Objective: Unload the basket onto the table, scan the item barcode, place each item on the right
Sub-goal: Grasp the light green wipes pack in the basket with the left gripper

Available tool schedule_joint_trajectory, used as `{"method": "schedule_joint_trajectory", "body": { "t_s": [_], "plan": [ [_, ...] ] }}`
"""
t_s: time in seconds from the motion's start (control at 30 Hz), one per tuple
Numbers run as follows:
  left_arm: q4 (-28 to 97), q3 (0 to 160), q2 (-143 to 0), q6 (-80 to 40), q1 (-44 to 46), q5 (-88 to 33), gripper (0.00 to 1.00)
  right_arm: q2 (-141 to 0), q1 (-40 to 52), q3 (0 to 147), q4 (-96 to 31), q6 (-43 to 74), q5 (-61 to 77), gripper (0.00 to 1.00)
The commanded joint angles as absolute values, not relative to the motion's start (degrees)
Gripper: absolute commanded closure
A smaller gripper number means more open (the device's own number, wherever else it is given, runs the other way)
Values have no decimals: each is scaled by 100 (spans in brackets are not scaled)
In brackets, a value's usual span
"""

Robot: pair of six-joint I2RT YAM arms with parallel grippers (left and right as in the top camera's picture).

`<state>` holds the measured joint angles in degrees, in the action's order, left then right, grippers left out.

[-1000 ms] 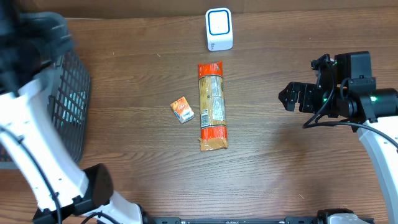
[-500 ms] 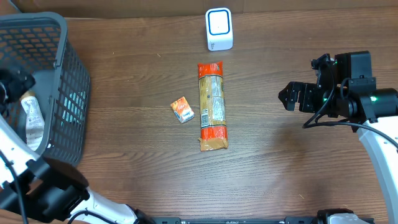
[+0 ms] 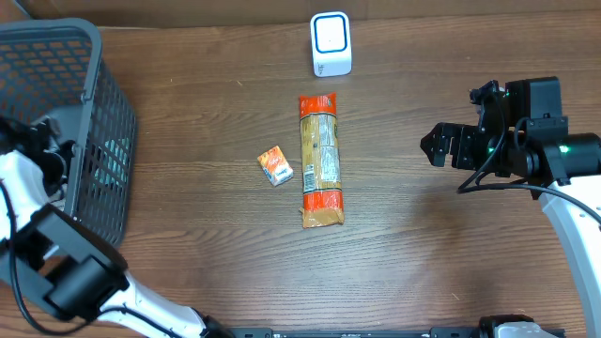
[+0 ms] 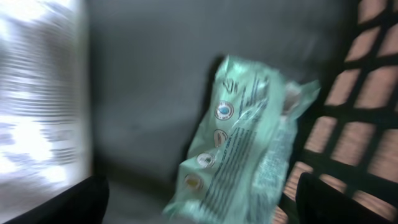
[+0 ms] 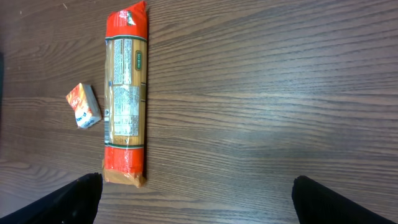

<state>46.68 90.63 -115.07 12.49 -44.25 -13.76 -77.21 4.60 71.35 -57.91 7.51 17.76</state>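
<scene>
Dark wood-grain worktop [image 3: 207, 253] fills the overhead view, with a grey mesh basket [image 3: 103, 122] at 9 o'clock and a white scanner [image 3: 331, 43] standing at 12 o'clock. A long pasta packet [image 3: 320, 161] lies near the middle, its length running 12 to 6, with a small orange carton [image 3: 275, 166] just beside it at its 9 o'clock.

The left gripper [image 4: 202, 205] is down inside the basket, jaws spread, pinching nothing. Seen from the wrist, a pale green packet [image 4: 242, 143] lies ahead of it against the basket wall, its long axis slanting from 1 o'clock to 7 o'clock and its lower end reaching toward the gap between the jaws. A pale printed thing [image 4: 37, 112] at 9 o'clock is too blurred to name.

The right gripper [image 5: 196, 186] hangs over bare wood at 3 o'clock of the worktop, jaws spread wide and empty, well apart from the pasta.

By my reckoning the green packet is the item to grasp. The left arm is much the nearer, and its jaws would need to close across the packet's short width, so the wrist wants turning to match that slant.
</scene>
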Motion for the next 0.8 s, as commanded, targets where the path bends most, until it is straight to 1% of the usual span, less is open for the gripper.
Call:
{"method": "schedule_joint_trajectory", "body": {
  "t_s": [0.0, 0.03, 0.1, 0.13, 0.17, 0.27, 0.37, 0.47, 0.63, 0.7, 0.77],
  "plan": [
    [4646, 8982, -11948, 1459, -4270, -1492, 17, -7697, 486, 7260, -5763, 746, 1767, 0],
    [4646, 8982, -12042, 1459, -4237, -1492, 19, -7697, 486, 7260, -5765, 746, 1767, 0],
    [4644, 8982, -12206, 1457, -4174, -1468, 29, -7697, 486, 7260, -5776, 749, 1767, 0],
    [4646, 8982, -12291, 1457, -4134, -1459, 46, -7697, 486, 7260, -5780, 746, 1767, 0],
    [4646, 8982, -12317, 1457, -4123, -1457, 52, -7697, 486, 7260, -5782, 749, 1767, 0],
    [4657, 8982, -12363, 1358, -4084, -1439, 95, -7697, 486, 7260, -5780, 749, 1769, 0],
    [4786, 9105, -12311, 1105, -4088, -1393, 96, -7697, 486, 7260, -5778, 749, 1769, 0],
    [5183, 9542, -12184, 799, -4123, -1164, 96, -7697, 486, 7260, -5776, 749, 1767, 0],
    [6381, 11168, -11725, 228, -4132, -1037, 96, -7697, 486, 7260, -5776, 746, 1767, 0],
    [6879, 11885, -11434, -62, -4084, -1120, 96, -7697, 486, 7260, -5776, 746, 1767, 0],
    [7253, 12438, -11100, -93, -3953, -1343, 96, -7697, 486, 7260, -5776, 749, 1767, 0]
  ]
}}
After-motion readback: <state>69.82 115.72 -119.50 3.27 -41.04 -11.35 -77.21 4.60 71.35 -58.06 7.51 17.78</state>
